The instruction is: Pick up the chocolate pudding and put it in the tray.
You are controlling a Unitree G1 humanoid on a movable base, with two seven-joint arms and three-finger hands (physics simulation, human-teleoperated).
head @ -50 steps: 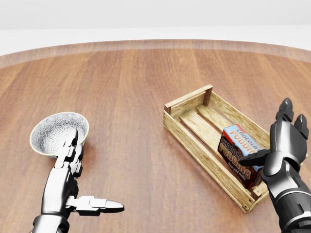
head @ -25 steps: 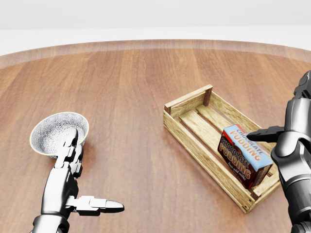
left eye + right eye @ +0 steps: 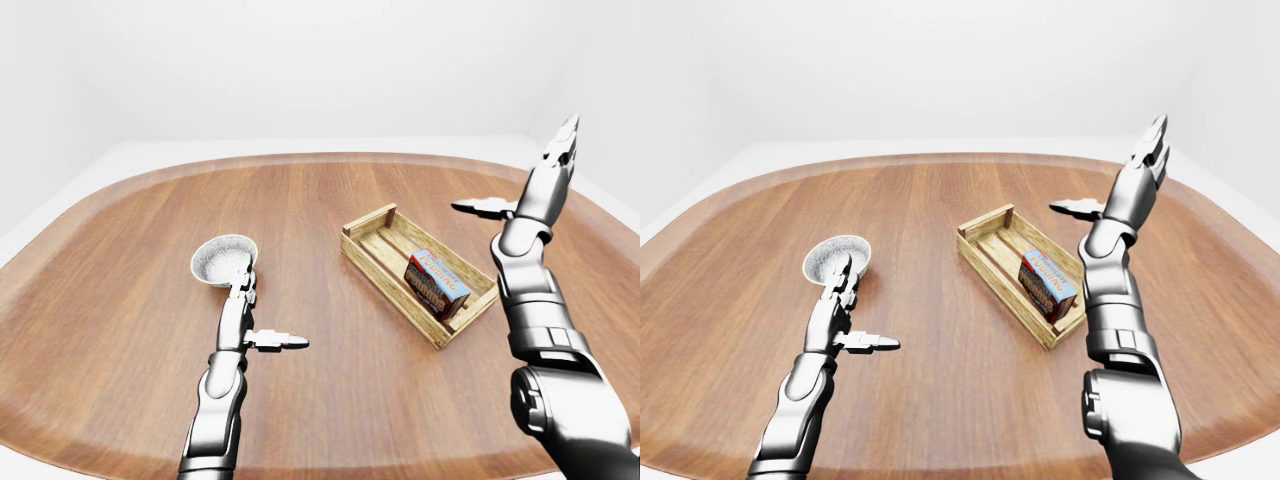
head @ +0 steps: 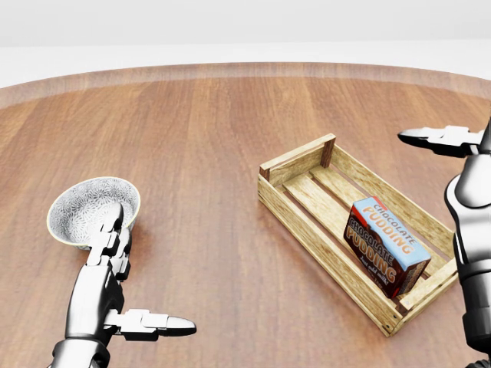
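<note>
Your chocolate pudding (image 4: pixel 386 244) already sits inside the tray (image 4: pixel 307 226), leaning at the end farthest from the bowl (image 4: pixel 90 207), so just ease off and don't bump it. Your right hand (image 3: pixel 535 192) hovers to the right of the tray, fingers spread wide and empty; left hand (image 3: pixel 243 318) is open beside the bowl. Loads of bare table (image 4: pixel 207 138) around the tray to pull away.

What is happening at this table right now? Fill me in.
A humanoid robot is finishing a put-away job. The chocolate pudding box lies inside the wooden tray, toward the tray's lower-right end in the head view. The right robot hand is raised above the table with its fingers spread, holding nothing and clear of the box. The left robot hand rests open low on the wooden table, its fingertips next to a patterned bowl.
</note>
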